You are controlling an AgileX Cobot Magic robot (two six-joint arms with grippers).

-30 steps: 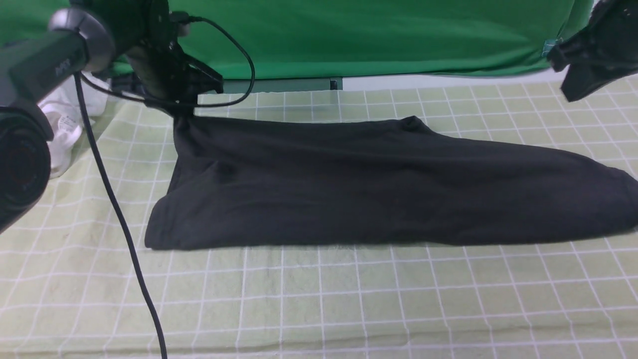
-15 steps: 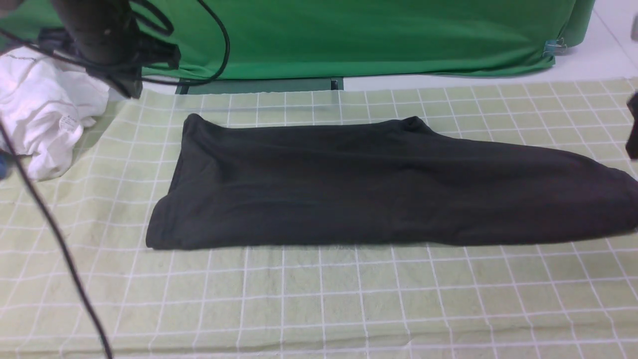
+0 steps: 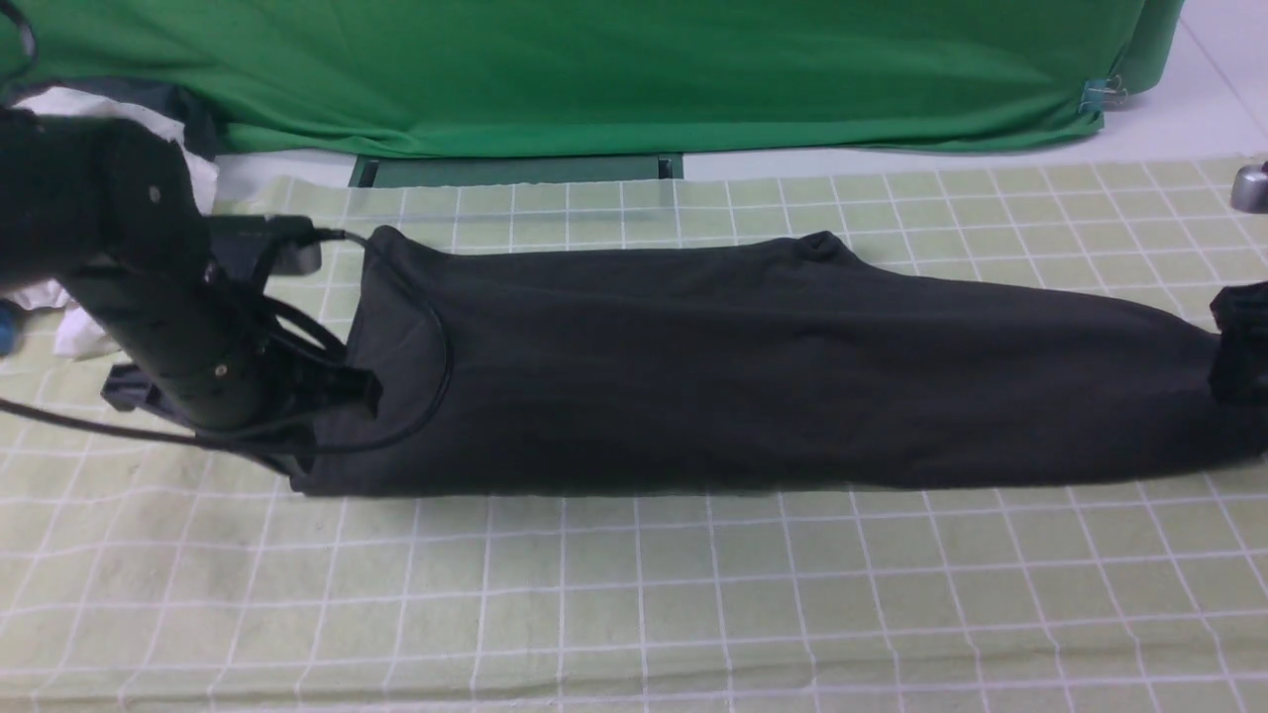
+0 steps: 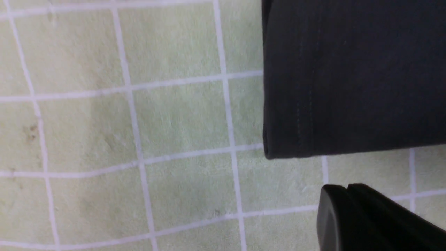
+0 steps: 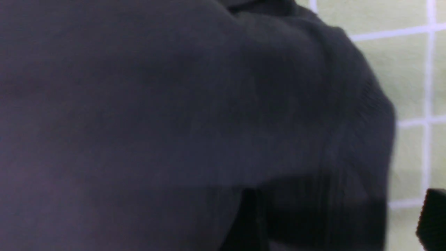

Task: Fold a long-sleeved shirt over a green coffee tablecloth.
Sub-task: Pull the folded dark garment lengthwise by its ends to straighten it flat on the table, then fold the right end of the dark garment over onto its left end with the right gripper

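The long-sleeved shirt [image 3: 773, 366] lies as a long black band across the green coffee tablecloth [image 3: 634, 594]. No logo shows. My left arm [image 3: 188, 347] is low at the shirt's left end. In the left wrist view the left gripper [image 4: 346, 188] is shut with nothing in it, over bare cloth just short of the shirt's corner [image 4: 278, 146]. My right gripper [image 3: 1238, 342] sits at the shirt's right end. In the right wrist view it [image 5: 341, 212] stands open around the shirt's edge [image 5: 348, 139], one finger [image 5: 432, 216] out over the tablecloth, the other dark against the fabric.
A white garment [image 3: 74, 332] lies behind my left arm at the far left. Plain bright green fabric [image 3: 634, 69] hangs along the back. The left arm's cable [image 3: 436, 366] loops over the shirt's left end. A small metal part [image 3: 1250, 186] shows at the right edge.
My left gripper let go of the shirt's far left corner, shut, and came down to its near left corner. My right gripper opened and dropped onto the shirt's right end.
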